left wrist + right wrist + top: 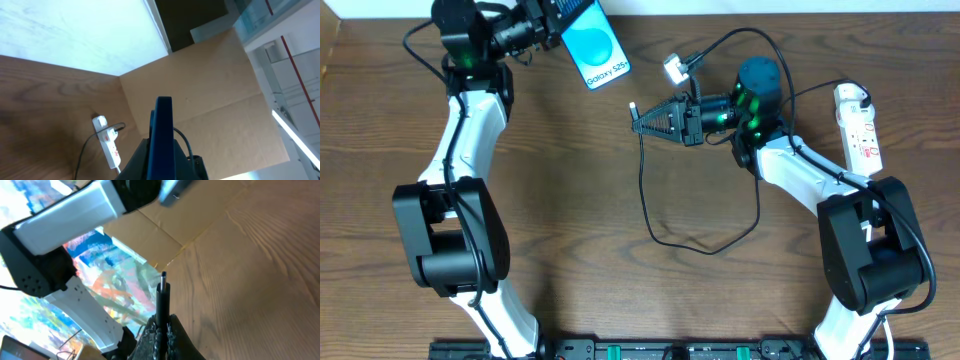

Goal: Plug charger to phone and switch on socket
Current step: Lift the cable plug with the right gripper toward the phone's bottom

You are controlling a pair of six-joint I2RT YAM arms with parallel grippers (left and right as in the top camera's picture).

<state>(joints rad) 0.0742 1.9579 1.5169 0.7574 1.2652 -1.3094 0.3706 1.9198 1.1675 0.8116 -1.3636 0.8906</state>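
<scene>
Phone sits in the upper middle-left of the overhead frame, gripped by the left gripper, whose jaws are closed on its upper end. Its bright blue screen faces the camera and the "Galaxy S25" text is readable near its lower end. In the left wrist view the phone shows edge-on as a dark blue slab rising from the bottom centre, with the brown worktop and a cardboard wall behind it.

Near the centre of the overhead frame, the right gripper points toward the left of the picture and is clamped on the charger just behind its plug tip. The tip lies close to the phone's lower end but does not touch it. From the gripper the thin black cable drops into a loop on the worktop in the lower middle, then climbs back under the right arm. In the right wrist view the charger stands upright out of the closed right gripper, its small tip bare.

At the right edge of the overhead frame the white socket lies flat on the worktop, well apart from the phone. In the left wrist view the socket appears at lower left, with a black cable running from a plug on it.
</scene>
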